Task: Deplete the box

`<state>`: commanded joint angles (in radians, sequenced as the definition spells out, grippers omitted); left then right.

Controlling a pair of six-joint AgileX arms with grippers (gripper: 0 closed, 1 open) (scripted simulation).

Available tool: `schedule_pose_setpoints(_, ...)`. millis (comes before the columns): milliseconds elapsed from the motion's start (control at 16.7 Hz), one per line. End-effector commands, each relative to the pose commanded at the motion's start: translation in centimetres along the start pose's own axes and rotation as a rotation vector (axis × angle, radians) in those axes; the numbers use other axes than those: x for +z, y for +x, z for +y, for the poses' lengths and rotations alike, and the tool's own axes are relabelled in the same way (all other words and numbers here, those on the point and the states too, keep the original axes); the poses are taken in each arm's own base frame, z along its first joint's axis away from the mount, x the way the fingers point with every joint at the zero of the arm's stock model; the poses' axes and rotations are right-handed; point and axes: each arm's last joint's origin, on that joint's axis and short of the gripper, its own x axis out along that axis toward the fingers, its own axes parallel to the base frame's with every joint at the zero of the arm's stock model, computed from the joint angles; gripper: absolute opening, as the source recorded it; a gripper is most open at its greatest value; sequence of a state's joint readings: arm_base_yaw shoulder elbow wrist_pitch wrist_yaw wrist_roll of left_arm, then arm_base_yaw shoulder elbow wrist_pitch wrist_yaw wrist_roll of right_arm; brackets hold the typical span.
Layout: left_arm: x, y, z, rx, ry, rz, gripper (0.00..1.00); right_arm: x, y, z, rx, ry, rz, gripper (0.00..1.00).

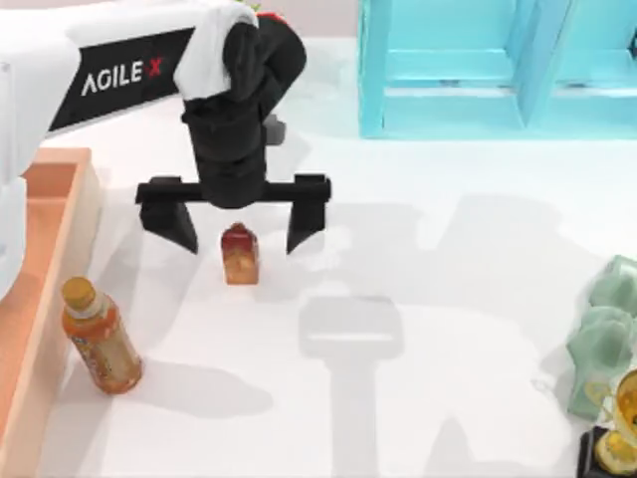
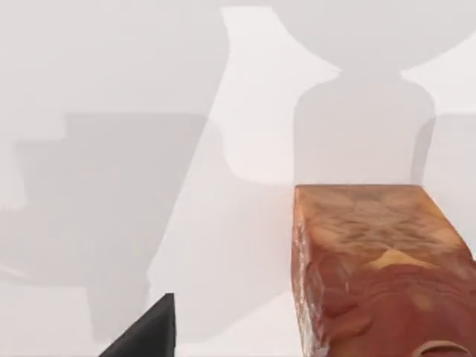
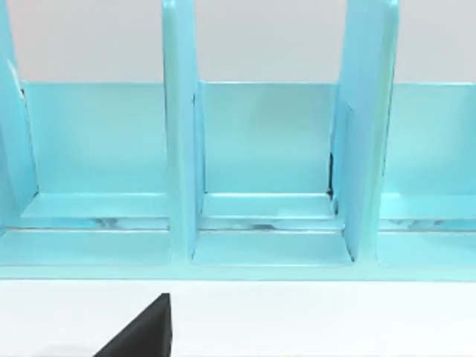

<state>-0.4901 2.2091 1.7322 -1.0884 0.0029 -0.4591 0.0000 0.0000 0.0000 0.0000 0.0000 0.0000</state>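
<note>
Top view of the table. The box (image 1: 62,214), a shallow tray of orange-tan wood with thick raised walls, lies against the table's left edge at about 9 o'clock from the table's middle; its long axis runs from 12 to 6 o'clock, and part of it is hidden by the left arm. Just outside its right wall a bottle (image 1: 100,337) of orange drink rests on the white table (image 1: 448,398), its yellow cap toward 11 o'clock and its base toward 5 o'clock.

The left gripper (image 1: 241,229) hangs above the table at about 1 o'clock from the bottle, its two black fingers spread wide and holding nothing. A small red-brown carton (image 1: 240,255) stands upright on the table between and just below the fingertips, apart from both. In the left wrist view the carton (image 2: 379,268) appears close up, with one dark fingertip (image 2: 149,331) to its side.

A light blue shelf unit (image 1: 498,70) stands at 1 o'clock. Pale green objects (image 1: 609,339) and a gold trophy (image 1: 622,423) sit at 4 o'clock.

The right wrist view faces the shelf unit's compartments (image 3: 268,171); whether the right gripper is open cannot be told.
</note>
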Motion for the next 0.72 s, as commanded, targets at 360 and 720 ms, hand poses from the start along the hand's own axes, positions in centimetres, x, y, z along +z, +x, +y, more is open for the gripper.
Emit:
schedule_pose_setpoints(360, 0.0, -3.1, 0.0, 0.002, 0.001, 0.002, 1.0, 0.0, 0.0, 0.0, 0.0, 0.0, 0.0, 1.0)
schedule_pose_setpoints(720, -0.2, -5.3, 0.1, 0.003, 0.0, 0.003, 1.0, 0.0, 0.0, 0.0, 0.0, 0.0, 0.0, 1.0)
